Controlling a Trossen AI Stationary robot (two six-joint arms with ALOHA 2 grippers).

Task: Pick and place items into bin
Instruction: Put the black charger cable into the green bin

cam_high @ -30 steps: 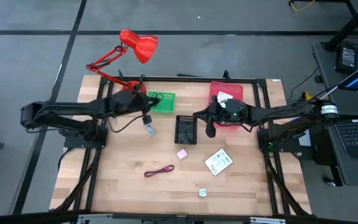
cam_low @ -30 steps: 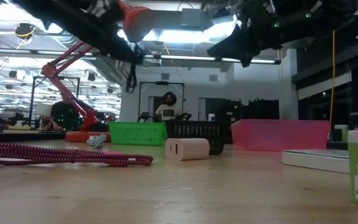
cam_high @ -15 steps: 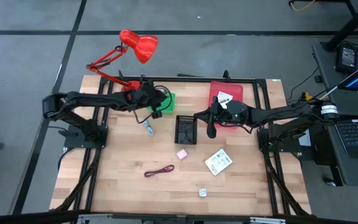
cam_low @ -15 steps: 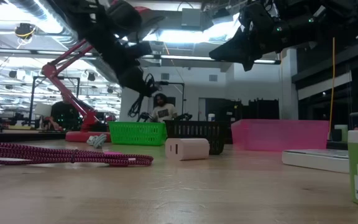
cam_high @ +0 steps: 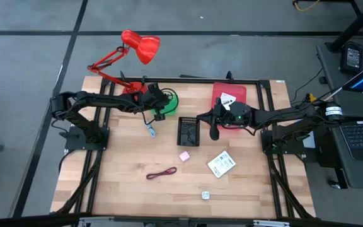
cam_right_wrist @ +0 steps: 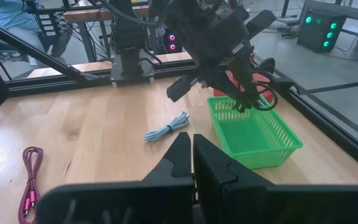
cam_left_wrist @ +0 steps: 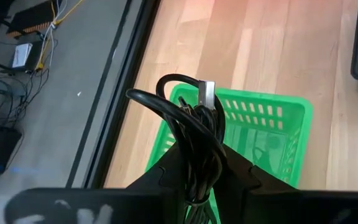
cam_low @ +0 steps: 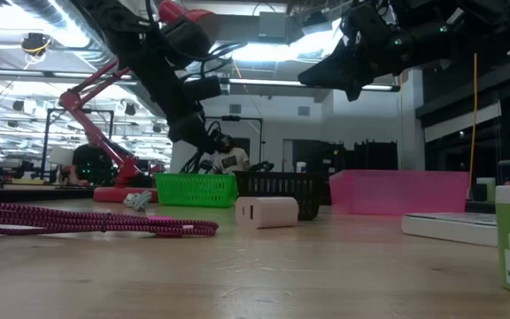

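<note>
The left tool (cam_high: 158, 103) hangs above the green basket (cam_high: 167, 104) at the far left of the bench (cam_high: 125, 157), clenched on the coiled black cord (cam_left_wrist: 194, 134). The left wrist view shows this plainly: the cord's loops and metal plug stand up between the dark fingers (cam_left_wrist: 232, 174), directly over the basket's open mesh. From above the cord is just a dark tangle. The right wrist view shows the same tool (cam_right_wrist: 244, 93) from the side, with the cord dangling just over the basket's rim, and the blue-white piece (cam_right_wrist: 166, 129) lying on the wood just beside the basket. The right tool (cam_high: 213, 129) hovers clamped shut and empty between the black bin (cam_high: 188, 130) and the pink bin (cam_high: 229, 104), which holds a white packet (cam_high: 227, 98). On the open bench nearer the viewer lie the pink cube (cam_high: 184, 156), the second packet (cam_high: 221, 163), the maroon cord (cam_high: 161, 173) and the tiny white cube (cam_high: 205, 195). The low view adds a person (cam_low: 231, 159) seated in the room behind the bins.
</note>
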